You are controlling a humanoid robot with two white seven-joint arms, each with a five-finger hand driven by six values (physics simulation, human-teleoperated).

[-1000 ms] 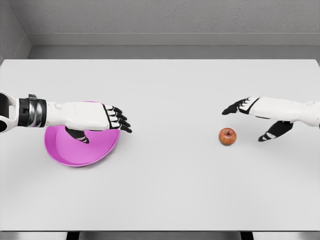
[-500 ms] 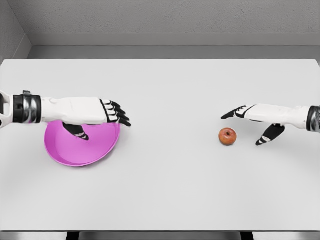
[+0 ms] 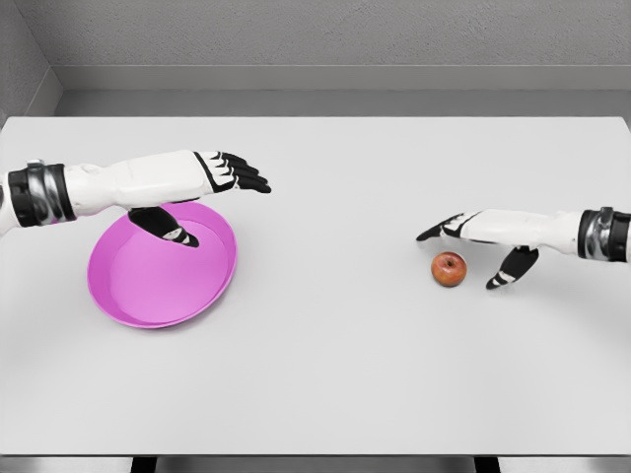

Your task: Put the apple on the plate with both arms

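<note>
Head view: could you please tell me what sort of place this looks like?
Probably a bare simulated test bench, not a home: a plain white table against grey walls, with only a pink plate and an apple set out.

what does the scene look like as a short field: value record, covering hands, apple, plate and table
surface: white table
apple: red apple on the table, right of centre, not grasped
plate: pink plate on the left side, nothing on it
left robot hand: left robot hand open, above the plate's far rim
right robot hand: right robot hand open, fingers and thumb spread around the apple, contact unclear
task state: apple not on the plate
</note>
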